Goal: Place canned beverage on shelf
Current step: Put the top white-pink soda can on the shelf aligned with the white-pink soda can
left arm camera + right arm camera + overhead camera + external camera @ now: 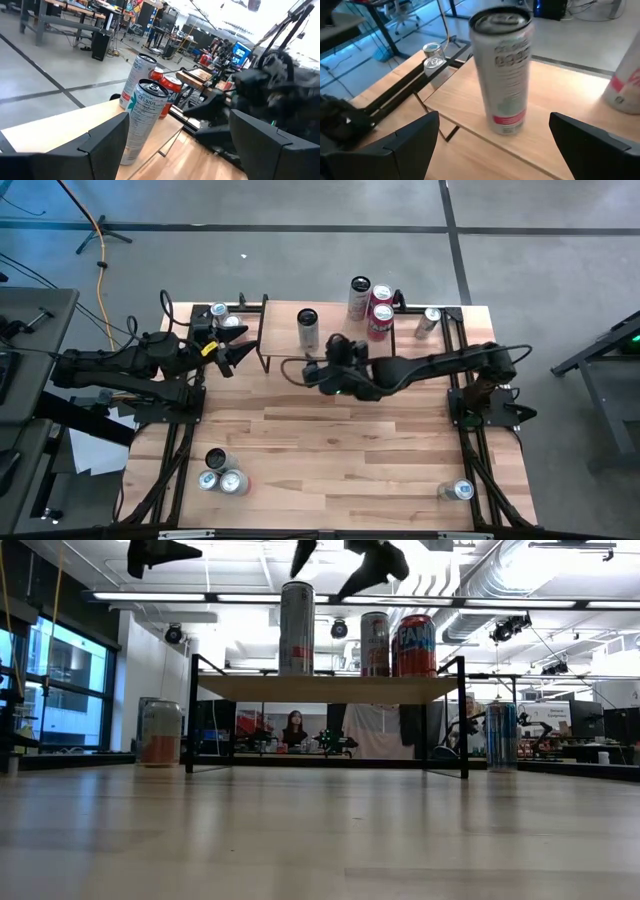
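**Slim can stands on the shelf, both grippers spread and empty**

From my remote seat I see the right gripper (318,370) hanging with its fingers wide apart and nothing between them, raised above the table just short of the shelf (290,350). Directly ahead of it, between the lines of its two fingers but not touched by them, a tall silver canned beverage (506,70) stands upright on the plank near the shelf's front edge. Further along the plank, on the gripper's far side, a white can (358,298) and two red cans (380,315) stand close together; the low view shows them upright on the same top.

The left gripper (232,356) is also spread wide and holds nothing, hovering just off the shelf's left end. Its wrist camera looks along the plank at the silver can, with the red cans and the right arm behind it.

Beside the left gripper, two small cans (224,316) sit on the table by the rear left corner. Another can (430,322) stands past the shelf's right end. Three cans (220,474) cluster at the front left of the table, one (459,491) at the front right.

A person sits in the room beyond, visible under the shelf.
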Motion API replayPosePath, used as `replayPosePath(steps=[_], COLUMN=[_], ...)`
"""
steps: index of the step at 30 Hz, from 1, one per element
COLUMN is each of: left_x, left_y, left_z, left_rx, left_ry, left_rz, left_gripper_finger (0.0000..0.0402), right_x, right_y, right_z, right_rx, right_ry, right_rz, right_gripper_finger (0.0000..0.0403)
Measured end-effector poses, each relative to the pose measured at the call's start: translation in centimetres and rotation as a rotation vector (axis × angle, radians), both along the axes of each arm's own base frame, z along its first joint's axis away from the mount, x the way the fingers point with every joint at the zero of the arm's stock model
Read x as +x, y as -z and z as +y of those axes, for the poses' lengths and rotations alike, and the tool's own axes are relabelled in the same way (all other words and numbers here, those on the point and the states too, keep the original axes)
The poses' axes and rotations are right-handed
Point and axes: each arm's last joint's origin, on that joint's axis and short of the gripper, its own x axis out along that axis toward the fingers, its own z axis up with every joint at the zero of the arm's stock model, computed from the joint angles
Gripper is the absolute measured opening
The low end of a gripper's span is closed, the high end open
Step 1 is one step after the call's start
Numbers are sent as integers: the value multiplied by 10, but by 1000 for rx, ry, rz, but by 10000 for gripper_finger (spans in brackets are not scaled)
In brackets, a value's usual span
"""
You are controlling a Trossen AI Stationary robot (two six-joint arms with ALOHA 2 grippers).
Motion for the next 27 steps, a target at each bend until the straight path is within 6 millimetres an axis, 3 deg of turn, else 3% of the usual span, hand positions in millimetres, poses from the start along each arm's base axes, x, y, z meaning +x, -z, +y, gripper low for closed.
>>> replayPosePath(steps=[4, 13, 27], left_x=[0, 0, 1], left_y=[0, 0, 0], left_z=[0, -1, -1], left_rx=[-10, -86, -92], left_ry=[0, 27, 53], left_rz=[-7, -47, -49], left_gripper_finger=[303, 303, 303], right_x=[20, 52, 61], right_y=[15, 20, 20], right_z=[1, -8, -42], right_rx=[-9, -165, -155], right_ry=[9, 157, 242], right_rz=[-10, 23, -36], right_gripper_finger=[364, 364, 364])
